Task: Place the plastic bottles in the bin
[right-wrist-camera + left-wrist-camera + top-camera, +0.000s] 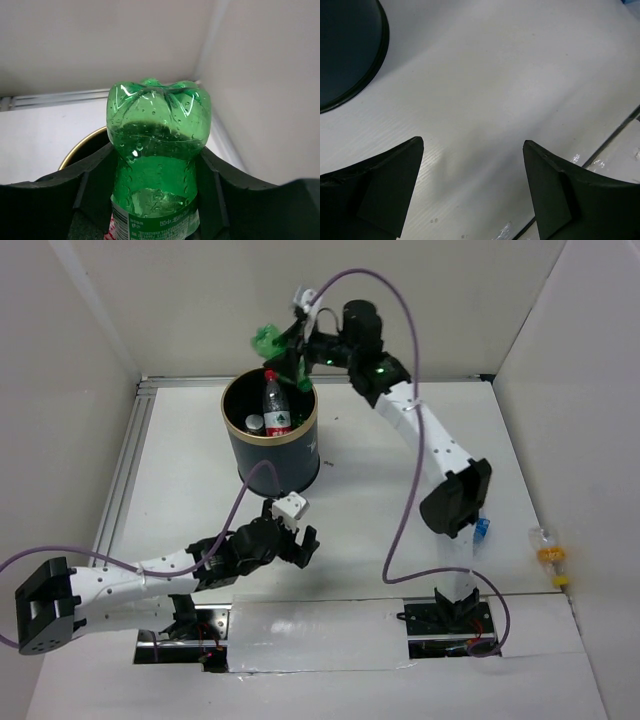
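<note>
The bin [262, 462] is a dark navy cylinder with a gold rim, at the back middle of the table. Inside it a clear bottle with a red cap and red-white label [276, 407] stands upright, and beside it is the round top of a small jar or can. My right gripper [287, 358] is opening around a green bottle [266, 340] tilted above the bin's far rim. In the right wrist view the green bottle [157, 130] sits base outward between the fingers [95, 175], with the gold rim [75, 150] below. My left gripper [303, 545] is open and empty just in front of the bin.
A clear bottle with a yellow-orange cap [548, 553] lies by the right wall. A blue-labelled bottle [481, 529] shows partly under my right arm. In the left wrist view my open gripper [472, 145] is over bare white table, with the bin's base [345, 50] at the upper left.
</note>
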